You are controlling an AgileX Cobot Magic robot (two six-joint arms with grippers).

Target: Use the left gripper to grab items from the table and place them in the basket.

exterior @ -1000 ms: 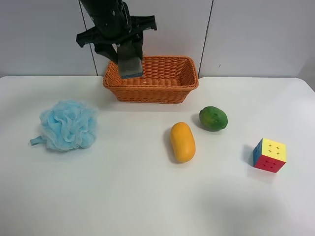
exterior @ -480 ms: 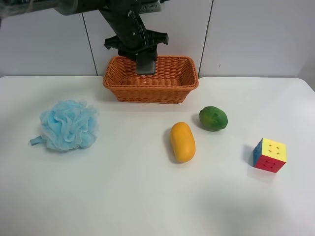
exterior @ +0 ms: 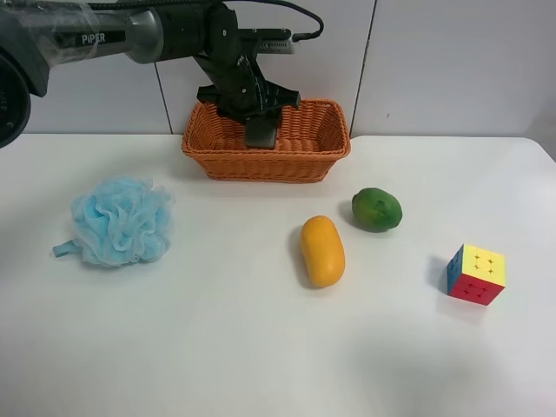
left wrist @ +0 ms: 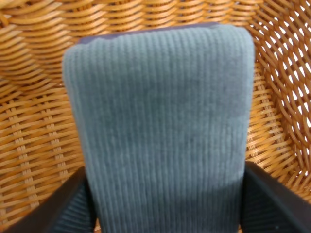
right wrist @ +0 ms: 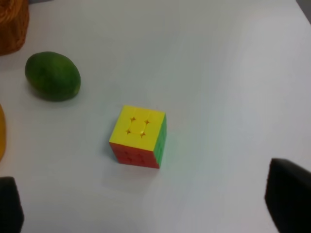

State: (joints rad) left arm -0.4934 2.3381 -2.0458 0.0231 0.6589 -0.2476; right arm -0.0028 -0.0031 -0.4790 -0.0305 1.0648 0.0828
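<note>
My left gripper (exterior: 260, 124) reaches down into the orange wicker basket (exterior: 269, 165) at the back of the white table (exterior: 217, 347). It is shut on the grey-topped pad (exterior: 261, 135), which hangs low inside the basket. In the left wrist view the pad (left wrist: 160, 121) fills the frame between the black fingers (left wrist: 60, 211), with the basket weave (left wrist: 34, 121) close behind. The blue pouf (exterior: 119, 221), mango (exterior: 322, 250), green fruit (exterior: 376, 208) and puzzle cube (exterior: 475, 273) lie on the table. My right gripper (right wrist: 150, 208) is open above the table near the cube (right wrist: 138, 136).
The right wrist view also shows the green fruit (right wrist: 52, 76) and a corner of the basket (right wrist: 12, 24). A grey panelled wall (exterior: 452, 61) stands right behind the basket. The left arm's silver segment (exterior: 95, 36) stretches in from the upper left.
My left gripper has carried the pad from above the basket's left rim to the right and down into the basket. The other items have not moved.
</note>
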